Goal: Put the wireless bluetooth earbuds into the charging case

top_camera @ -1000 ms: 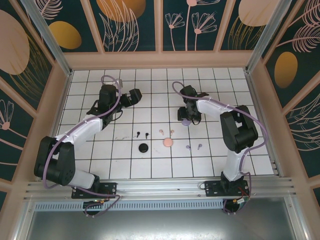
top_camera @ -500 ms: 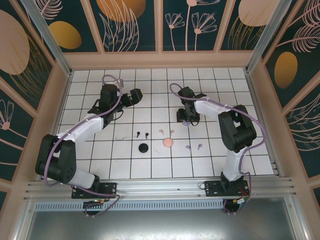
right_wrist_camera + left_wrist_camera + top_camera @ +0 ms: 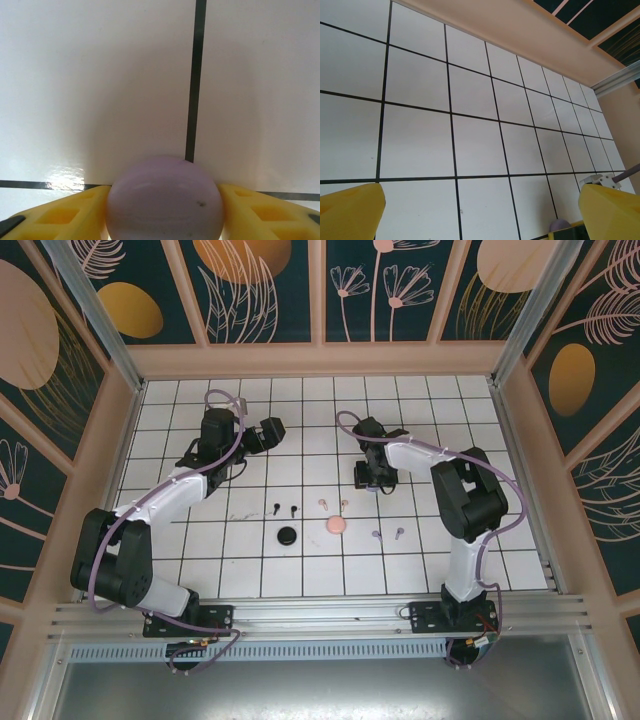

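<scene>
Six tiny earbuds lie on the tiled floor in pairs: black [image 3: 284, 508], pink [image 3: 333, 504] and lilac [image 3: 387, 533]. A round lilac charging case [image 3: 165, 200] sits between the yellow fingers [image 3: 75, 212] of my right gripper [image 3: 370, 478], which touch it on both sides just behind the pink pair. A black round case [image 3: 288, 535] and a pink one [image 3: 336, 525] lie near the earbuds. My left gripper [image 3: 268, 430] hovers at the back left, open and holding nothing, its yellow fingertips [image 3: 350, 212] far apart.
Peach walls [image 3: 320, 360] and aluminium posts [image 3: 515, 335] fence the white tiled floor [image 3: 300, 570] on three sides. The arm bases [image 3: 190, 615] stand on the rail at the near edge. Bare tiles lie in front of the earbuds.
My right gripper has shifted slightly left over the lilac case and its fingers have drawn in against it. The left arm has stayed put.
</scene>
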Robot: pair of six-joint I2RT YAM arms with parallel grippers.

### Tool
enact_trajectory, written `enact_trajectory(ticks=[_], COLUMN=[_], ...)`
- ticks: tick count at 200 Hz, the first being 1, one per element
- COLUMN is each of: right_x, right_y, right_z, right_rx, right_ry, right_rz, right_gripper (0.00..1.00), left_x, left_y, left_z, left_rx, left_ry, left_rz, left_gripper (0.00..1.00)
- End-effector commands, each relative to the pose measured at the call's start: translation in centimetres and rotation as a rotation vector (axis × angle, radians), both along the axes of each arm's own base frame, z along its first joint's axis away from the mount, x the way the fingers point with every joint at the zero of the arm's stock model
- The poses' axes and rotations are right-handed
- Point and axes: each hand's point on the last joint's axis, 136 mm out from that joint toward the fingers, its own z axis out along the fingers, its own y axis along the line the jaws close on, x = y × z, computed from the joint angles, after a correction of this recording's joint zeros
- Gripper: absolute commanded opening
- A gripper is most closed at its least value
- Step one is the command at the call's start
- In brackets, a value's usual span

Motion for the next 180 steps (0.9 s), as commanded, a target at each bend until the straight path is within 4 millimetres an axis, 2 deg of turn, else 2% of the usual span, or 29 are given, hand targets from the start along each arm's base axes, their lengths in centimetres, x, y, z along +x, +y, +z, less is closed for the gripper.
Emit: enact_trajectory(ticks=[1, 21, 44, 78, 119, 149, 180], right_x=[-0.7, -0.8, -0.5, 1.1, 4.2, 6.0, 6.5], right_y=[-0.3, -0.1, 0.3, 1.1, 2.5, 2.8, 3.3], right_z=[-1.0, -1.0, 0.3, 5.1, 11.4, 14.2, 16.2], right_rx=[-0.024, -0.008, 0.031, 0.164, 0.507, 0.705, 0.854], right_ry=[0.027, 0.025, -0.007, -0.126, -0.212, -0.229, -0.228], right_rz=[-0.005, -0.012, -0.033, -0.125, -0.341, -0.512, -0.644], right_gripper=[0.52, 0.46, 0.41, 0.37, 0.38, 0.38, 0.38], left_x=[0.2, -0.1, 0.0, -0.2, -1.7, -2.7, -3.5], left_y=[-0.4, -0.9, -1.8, -3.0, -6.6, -9.6, -12.6], left_z=[1.5, 1.4, 1.8, 3.1, 4.1, 3.4, 3.3], left_rx=[-0.021, -0.067, -0.139, -0.209, -0.259, -0.262, -0.291], left_ry=[0.000, 0.037, 0.048, -0.055, -0.176, -0.225, -0.272], left_rz=[0.007, -0.006, -0.025, -0.061, -0.175, -0.239, -0.286], left_gripper=[0.99, 0.99, 0.99, 0.99, 0.99, 0.99, 0.96])
